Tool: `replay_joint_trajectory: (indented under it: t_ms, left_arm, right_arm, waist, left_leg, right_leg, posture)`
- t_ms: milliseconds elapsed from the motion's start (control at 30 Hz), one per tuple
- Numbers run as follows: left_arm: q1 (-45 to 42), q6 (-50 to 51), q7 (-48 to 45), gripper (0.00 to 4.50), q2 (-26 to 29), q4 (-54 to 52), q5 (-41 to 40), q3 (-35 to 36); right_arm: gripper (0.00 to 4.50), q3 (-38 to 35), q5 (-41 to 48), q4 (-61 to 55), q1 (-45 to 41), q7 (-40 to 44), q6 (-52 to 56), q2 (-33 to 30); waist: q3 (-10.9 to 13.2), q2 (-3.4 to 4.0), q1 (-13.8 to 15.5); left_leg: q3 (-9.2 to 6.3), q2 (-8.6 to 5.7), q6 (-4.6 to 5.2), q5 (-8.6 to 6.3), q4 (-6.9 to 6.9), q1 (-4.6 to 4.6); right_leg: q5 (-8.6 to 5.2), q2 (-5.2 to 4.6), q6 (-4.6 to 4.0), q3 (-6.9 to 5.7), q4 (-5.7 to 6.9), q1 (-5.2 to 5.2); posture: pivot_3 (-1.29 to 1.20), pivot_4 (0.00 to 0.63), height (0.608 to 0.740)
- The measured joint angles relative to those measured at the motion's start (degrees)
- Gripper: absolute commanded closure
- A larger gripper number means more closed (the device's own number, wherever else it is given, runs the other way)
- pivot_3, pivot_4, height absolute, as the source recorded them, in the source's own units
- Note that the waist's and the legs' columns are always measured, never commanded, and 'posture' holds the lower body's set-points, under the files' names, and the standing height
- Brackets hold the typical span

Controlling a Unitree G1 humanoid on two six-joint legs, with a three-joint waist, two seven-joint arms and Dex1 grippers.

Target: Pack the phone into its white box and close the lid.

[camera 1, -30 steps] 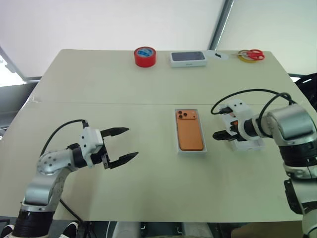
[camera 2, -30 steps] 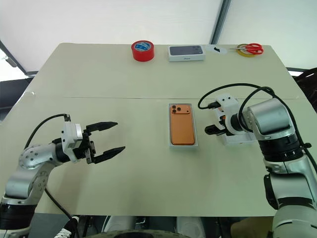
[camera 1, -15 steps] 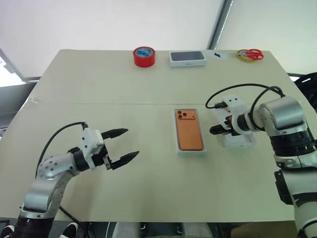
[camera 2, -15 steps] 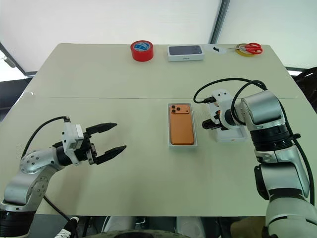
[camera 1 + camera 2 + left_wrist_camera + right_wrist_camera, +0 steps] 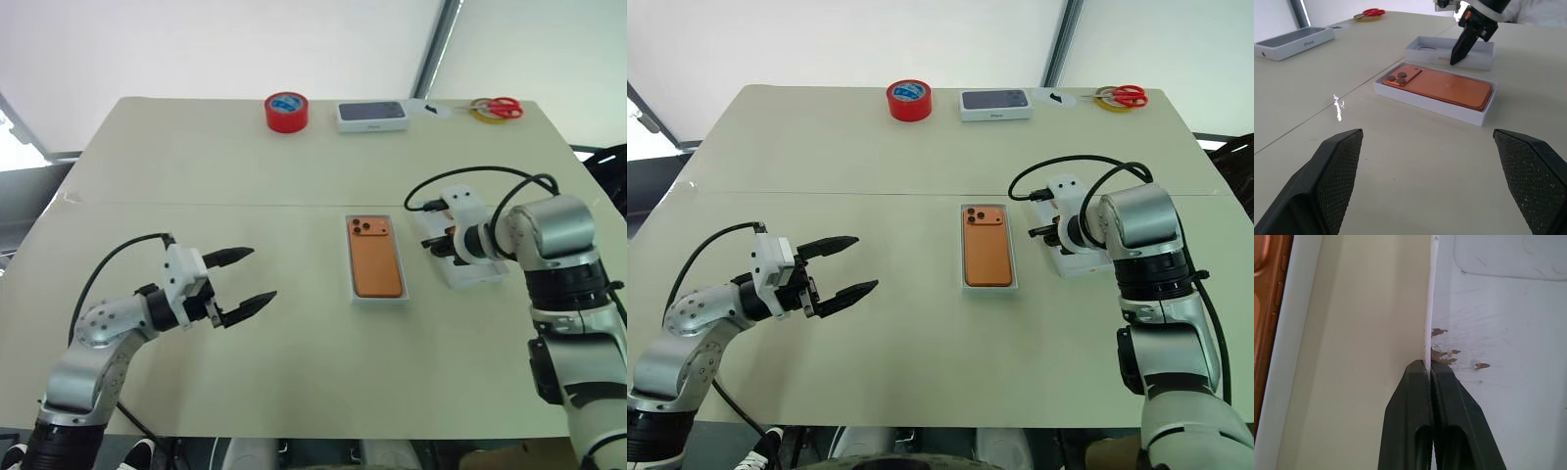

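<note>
— What's the right pincer [image 5: 1430, 369] up to?

— Its two black fingers are pinched tight on the near side wall of the lid [image 5: 472, 270], the wall that faces the white box [image 5: 375, 295]. The thin white edge runs straight between the tips.

— And the lid itself?

— It lies open side up on the counter [image 5: 245, 176], just beside the white box, a narrow strip of bare counter between them. Pale inside, with a faint rounded outline and a few brown scuffs near the grip.

— So which step is this?

— I'd judge the lid pickup. The phone [image 5: 376, 258] already lies in the white box, orange back up, its three lenses at the box's far end. What's left, I reckon, is to lift the lid, turn it over and bring it square above the box before pressing it down. With a hold on one thin wall it could swing or slip.

— The left pincer [image 5: 245, 284]?

— Spread wide with nothing in it, hanging above the counter well away from the box on its other side.

— Anything else?

— Beyond the box, at the counter's far edge, are a red tape roll [image 5: 287, 112], a sealed box [image 5: 371, 116] and scissors [image 5: 498, 107].
</note>
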Motion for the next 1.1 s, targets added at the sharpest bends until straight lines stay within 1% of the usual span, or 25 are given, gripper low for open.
replay_joint_trajectory:
  t_ms: [33,133,167,233,267,367,400,500,567,667,733,800,900,933,1000,1100]
  left_arm:
    - [0.0,0.0,0.0,0.00,0.0,0.1,0.0,0.0]
    - [-0.6,1.4,0.0,0.85,-0.1,0.6,-0.6,-0.1]
    - [-1.2,1.7,0.2,1.31,-0.1,1.1,-0.8,0.0]
    - [-2.4,2.3,1.0,2.37,-0.7,2.2,-0.8,0.0]
    - [-2.8,2.4,1.5,2.82,-1.2,2.4,-0.8,0.0]
    - [-3.3,3.5,2.8,4.39,-2.4,2.8,-1.0,0.0]
    - [-3.6,3.7,3.4,4.45,-2.9,3.0,-1.1,0.0]
    - [-4.2,3.8,5.8,4.45,-5.6,4.2,-1.1,0.0]
    - [-4.4,3.9,7.2,4.45,-7.1,4.4,-1.1,-0.2]
    - [-5.9,4.1,9.5,4.45,-9.5,4.7,-1.1,-0.8]
    - [-6.9,4.1,10.4,4.45,-10.1,4.7,-1.0,-1.1]
    - [-7.1,4.3,11.1,4.45,-10.3,4.7,-0.6,-1.2]
    - [-7.2,4.9,11.5,4.45,-10.3,4.7,-0.5,-1.5]
    - [-7.3,5.0,11.5,4.45,-10.3,4.7,-0.6,-1.6]
    - [-7.3,5.3,11.4,4.45,-10.3,4.6,-0.6,-1.8]
    - [-7.3,5.4,11.4,4.45,-10.3,4.6,-0.6,-2.1]
  right_arm:
    - [4.41,-0.8,-0.1,0.0,0.0,-0.5,0.0,0.5]
    - [4.50,-3.4,-1.0,0.0,-0.1,-2.3,-1.6,2.7]
    - [4.50,-4.8,-1.2,0.0,-0.3,-2.8,-2.8,3.9]
    - [4.50,-11.3,-0.8,0.0,-1.0,-3.7,-6.2,9.1]
    - [4.50,-13.9,-0.1,-0.2,-1.4,-3.8,-7.6,11.4]
    - [4.50,-21.2,3.1,-0.9,-2.5,-3.4,-9.3,17.9]
    - [4.50,-23.3,4.7,-1.6,-2.7,-3.0,-10.1,20.2]
    - [4.50,-29.4,9.8,-3.9,-3.6,-2.7,-12.3,26.9]
    - [4.50,-31.7,13.0,-6.1,-3.9,-2.6,-12.4,30.0]
    - [4.50,-36.4,18.7,-10.6,-3.6,-3.1,-6.8,37.0]
    - [4.50,-37.9,22.6,-12.7,-2.1,-3.9,-2.7,40.4]
    - [4.50,-37.5,27.7,-14.1,1.0,-5.3,-0.4,41.7]
    - [4.50,-35.5,38.1,-14.4,7.4,-9.8,0.0,41.1]
    - [4.50,-34.9,40.2,-14.3,8.4,-11.1,0.0,40.5]
    - [4.50,-32.2,46.4,-14.2,10.7,-14.2,0.0,37.5]
    - [4.50,-30.5,57.6,-9.0,13.8,-20.9,-0.1,35.2]
  waist:
    - [0.0,0.00,0.0]
    - [0.0,0.00,0.0]
    - [0.0,0.00,0.0]
    - [0.0,0.00,-0.1]
    - [0.0,0.00,-0.1]
    - [0.0,0.00,0.0]
    - [0.0,0.00,0.0]
    - [0.0,0.00,0.1]
    - [0.0,0.00,0.2]
    - [0.0,0.00,0.2]
    - [0.0,0.00,0.2]
    - [0.0,0.00,0.2]
    - [0.0,0.00,0.1]
    - [0.0,0.00,0.0]
    - [0.0,-0.01,0.0]
    - [0.0,-0.01,0.0]
  left_leg:
    - [0.00,0.00,0.00,0.00,0.00,0.00]
    - [0.01,0.00,0.02,0.00,0.00,0.00]
    - [0.01,0.00,0.02,-0.01,0.01,0.00]
    - [0.03,0.01,0.00,0.01,0.01,0.00]
    - [0.04,0.02,-0.02,0.02,0.00,0.00]
    - [0.06,0.03,-0.22,0.14,0.00,-0.05]
    - [0.06,0.03,-0.22,0.14,0.01,-0.07]
    - [0.07,0.03,-0.03,0.03,0.06,-0.10]
    - [0.06,0.03,-0.02,0.03,0.08,-0.12]
    - [0.06,0.03,-0.04,0.04,0.09,-0.14]
    - [0.06,0.03,-0.11,0.08,0.09,-0.16]
    - [0.06,0.03,-0.14,0.10,0.09,-0.19]
    - [0.08,0.01,-0.12,0.09,0.11,-0.26]
    - [0.10,0.01,-0.11,0.09,0.12,-0.31]
    - [0.09,0.02,-0.12,0.10,0.12,-0.33]
    - [0.11,0.04,-0.08,0.08,0.12,-0.34]
  right_leg:
    - [0.00,0.00,0.00,0.00,0.00,0.00]
    - [0.00,0.01,0.00,0.00,0.04,-0.01]
    - [0.00,0.02,0.00,0.00,0.06,-0.02]
    - [0.00,0.08,0.01,0.02,0.11,-0.03]
    - [0.00,0.09,0.01,0.02,0.14,-0.05]
    - [0.00,0.12,0.02,0.02,0.22,-0.12]
    - [0.00,0.12,0.02,0.02,0.24,-0.15]
    - [0.00,0.12,0.02,0.03,0.41,-0.21]
    - [0.00,0.12,0.02,0.03,0.42,-0.22]
    - [0.00,0.13,0.02,0.03,0.45,-0.26]
    - [0.00,0.13,0.02,0.03,0.47,-0.28]
    - [0.00,0.12,0.02,0.03,0.46,-0.30]
    - [0.00,0.11,0.02,0.05,0.45,-0.35]
    - [0.00,0.12,0.02,0.08,0.46,-0.43]
    - [0.00,0.13,0.02,0.08,0.49,-0.47]
    - [0.00,0.17,0.02,0.11,0.49,-0.49]
  posture:
    - [0.00,0.150,0.730]
    - [0.00,0.150,0.730]
    - [0.00,0.150,0.730]
    - [0.00,0.150,0.730]
    - [0.00,0.150,0.730]
    - [0.00,0.150,0.730]
    - [0.00,0.150,0.730]
    - [0.00,0.150,0.730]
    - [0.00,0.150,0.730]
    - [0.00,0.150,0.730]
    - [0.00,0.150,0.730]
    - [0.00,0.150,0.730]
    - [0.00,0.150,0.730]
    - [0.00,0.150,0.730]
    - [0.00,0.150,0.730]
    - [0.00,0.150,0.730]
